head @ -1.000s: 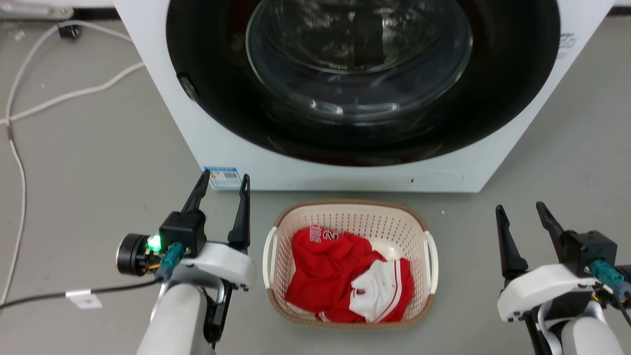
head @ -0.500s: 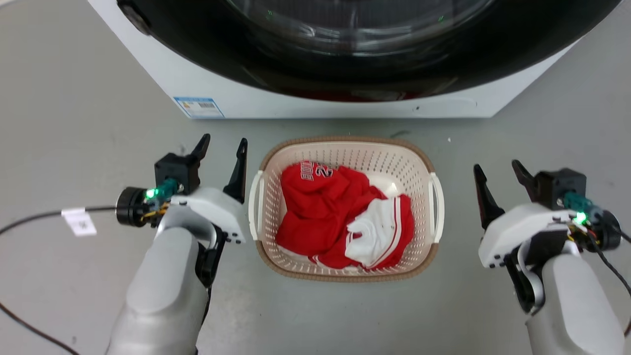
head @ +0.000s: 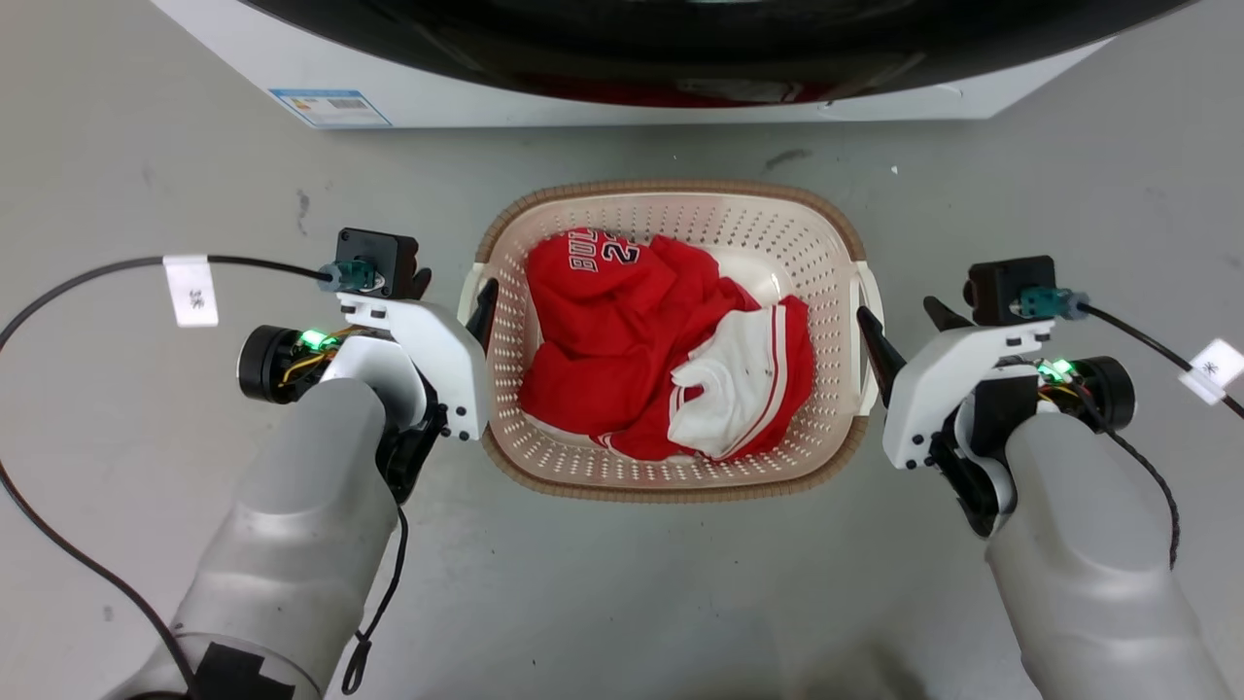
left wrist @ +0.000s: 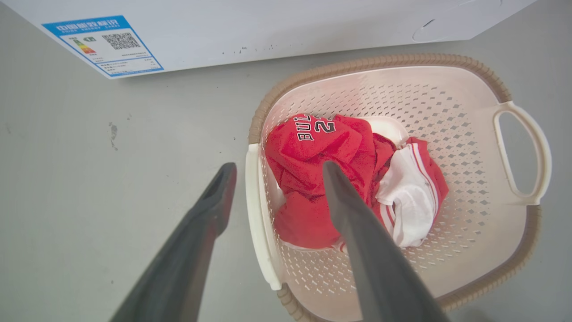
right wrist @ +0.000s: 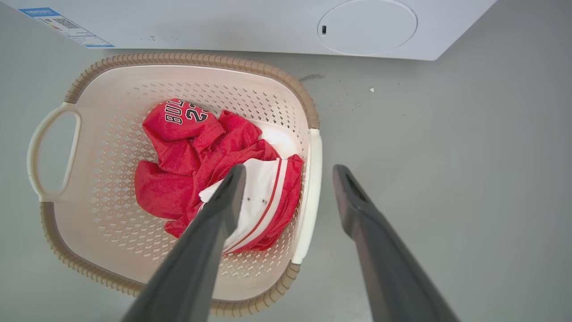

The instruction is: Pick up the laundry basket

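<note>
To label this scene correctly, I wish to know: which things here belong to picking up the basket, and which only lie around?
Belong to the job:
laundry basket
left gripper, jaws open astride the left handle
right gripper, jaws open astride the right handle

Just lying about:
washing machine
blue label on it
red and white clothes inside the basket

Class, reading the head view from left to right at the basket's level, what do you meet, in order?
White cable tag → left hand → laundry basket holding red and white clothes → right hand → second white cable tag.
</note>
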